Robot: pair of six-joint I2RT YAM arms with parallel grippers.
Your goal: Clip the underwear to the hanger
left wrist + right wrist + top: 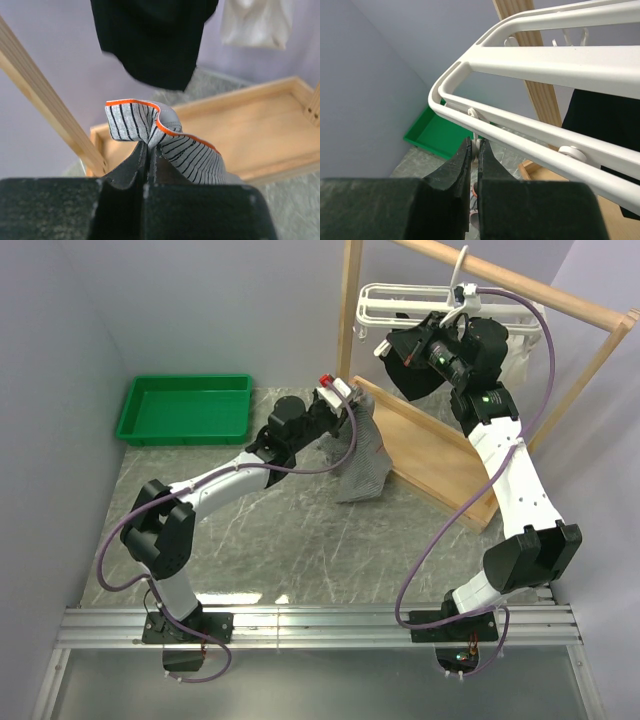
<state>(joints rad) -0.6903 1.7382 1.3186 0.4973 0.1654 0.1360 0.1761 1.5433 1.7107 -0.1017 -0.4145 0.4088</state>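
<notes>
The underwear [362, 458], grey-and-white striped with an orange waistband edge, hangs from my left gripper [342, 400] above the table. In the left wrist view that gripper [149, 150] is shut on a fold of the underwear's [192, 152] waistband. The hanger [395, 302], a white frame of bars, hangs by its hook from the wooden rack's top rail. My right gripper [388, 348] is up at the frame's left end. In the right wrist view it [477, 149] is shut on a small white clip [481, 145] dangling under the hanger's outer bar [520, 132].
A black garment [155, 40] and a small white cloth [257, 22] hang from the hanger. The wooden rack's base tray [430, 455] stands just right of the underwear, and the upright post just behind it. A green tray [185, 408] sits at the back left.
</notes>
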